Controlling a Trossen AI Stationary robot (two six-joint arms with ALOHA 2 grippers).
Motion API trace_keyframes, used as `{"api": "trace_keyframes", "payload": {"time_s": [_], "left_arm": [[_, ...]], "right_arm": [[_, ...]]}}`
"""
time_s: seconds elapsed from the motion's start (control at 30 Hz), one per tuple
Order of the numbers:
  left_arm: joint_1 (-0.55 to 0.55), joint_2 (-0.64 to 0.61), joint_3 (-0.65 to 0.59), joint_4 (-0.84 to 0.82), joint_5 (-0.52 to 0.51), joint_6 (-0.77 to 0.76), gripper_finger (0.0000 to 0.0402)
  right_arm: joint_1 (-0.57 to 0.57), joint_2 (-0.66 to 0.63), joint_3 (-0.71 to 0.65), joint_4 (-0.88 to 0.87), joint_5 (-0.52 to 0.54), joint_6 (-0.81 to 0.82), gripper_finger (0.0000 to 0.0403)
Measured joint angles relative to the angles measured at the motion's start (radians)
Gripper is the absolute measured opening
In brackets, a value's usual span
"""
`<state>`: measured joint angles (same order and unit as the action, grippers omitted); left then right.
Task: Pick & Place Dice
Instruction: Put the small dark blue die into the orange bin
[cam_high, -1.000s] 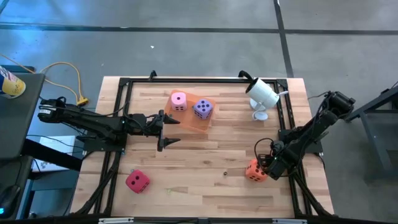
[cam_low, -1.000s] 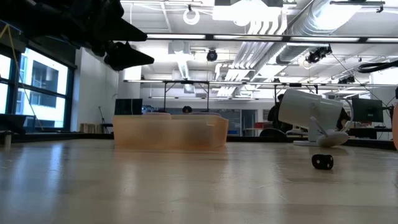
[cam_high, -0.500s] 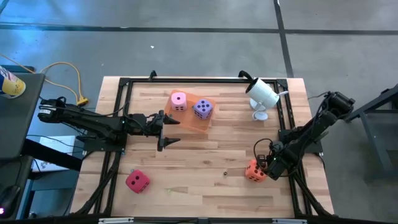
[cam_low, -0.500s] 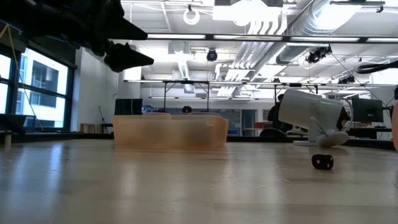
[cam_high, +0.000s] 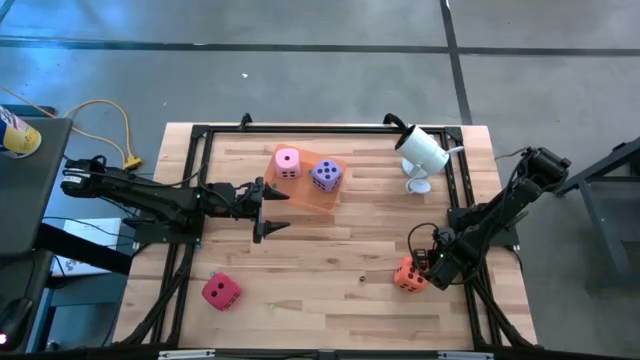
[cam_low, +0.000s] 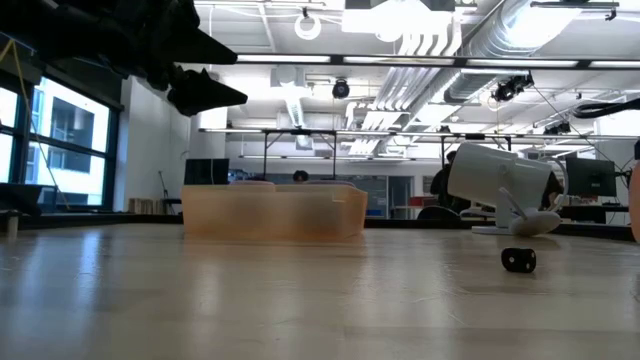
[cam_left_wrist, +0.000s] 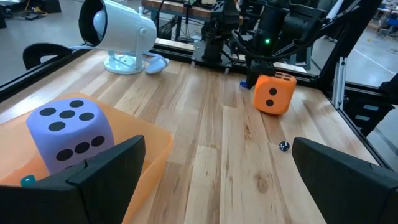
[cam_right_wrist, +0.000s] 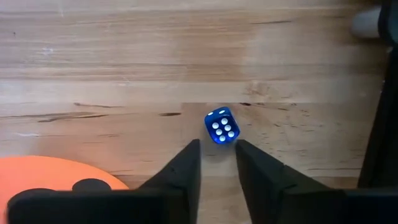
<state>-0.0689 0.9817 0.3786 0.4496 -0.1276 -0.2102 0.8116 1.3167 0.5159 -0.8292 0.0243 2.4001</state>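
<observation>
Located the dice as follows. Pink die (cam_high: 287, 162) and lavender-purple die (cam_high: 326, 176) on the orange tray (cam_high: 305, 198), near the middle of the worktop's back edge. Red die (cam_high: 220, 291) toward the front-left corner, alone. Orange die (cam_high: 407, 275) near the front-right corner, touching or just beside the right gripper (cam_high: 425, 262); cannot tell which.

Found the right gripper low over the wood, fingers parted by a narrow gap, nothing between them. Seen in its wrist view: a small blue die (cam_right_wrist: 219, 125) just past the fingertips, the orange die off to one side.

Found the left gripper (cam_high: 283, 211) spread wide and empty, hovering just in front of the tray.

Handling, judged only: looks like foam, so light, soft and yielding, not fragile and not slippery. Best taken on two opposite flat faces, at mid-height, with jaws opened wider than a face. Expect a corner grip to squash and twist it. Expect a nudge from a fingertip to slide it over the wood, so come down square.

Compared with one second ago: no die moved, left arm unchanged, right gripper in nearly the same spot by the orange die. No grasp made yet.
</observation>
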Motion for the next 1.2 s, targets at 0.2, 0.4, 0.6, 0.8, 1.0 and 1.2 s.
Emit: {"api": "trace_keyframes", "payload": {"time_s": [0.2,0.4,0.6,0.8,1.0,1.2], "left_arm": [[0.0,0.0,0.0,0.0,0.0,0.0,0.0395],[0.0,0.0,0.0,0.0,0.0,0.0,0.0395],[0.0,0.0,0.0,0.0,0.0,0.001,0.0395],[0.0,0.0,0.0,0.0,0.0,0.0,0.0395],[0.0,0.0,-0.001,0.0,0.0,0.0,0.0395],[0.0,0.0,-0.001,0.0,0.0,0.0,0.0395]], "right_arm": [[0.001,0.0,0.0,-0.043,0.038,-0.018,0.0145],[0.001,0.0,0.0,-0.072,0.083,-0.036,0.014],[0.001,0.0,0.0,-0.055,0.076,-0.042,0.0133],[0.0,0.0,0.0,-0.055,0.077,-0.048,0.0124],[0.0,0.0,0.0,-0.055,0.081,-0.053,0.0071],[0.0,0.0,0.0,-0.053,0.089,-0.094,0.0026]]}}
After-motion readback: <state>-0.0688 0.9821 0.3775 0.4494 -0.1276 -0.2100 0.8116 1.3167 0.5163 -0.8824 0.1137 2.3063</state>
